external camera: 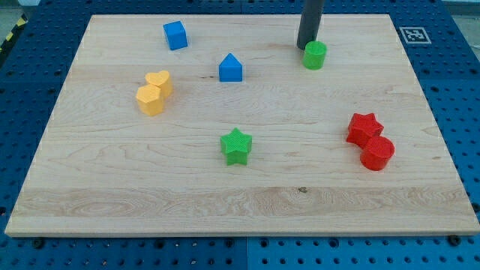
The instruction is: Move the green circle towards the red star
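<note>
The green circle (315,55) is a short green cylinder near the view's top, right of centre. The red star (364,128) lies at the view's right, lower down, touching a red circle (377,153) just below and right of it. My tip (305,47) is the lower end of the dark rod that comes down from the view's top edge. It rests on the board right at the green circle's upper left side, touching it or nearly so.
A blue cube (175,35) and a blue house-shaped block (230,68) lie at the upper left. A yellow heart (160,81) and a yellow hexagon (150,99) touch at the left. A green star (236,145) sits at centre. The wooden board (240,202) lies on a blue pegboard.
</note>
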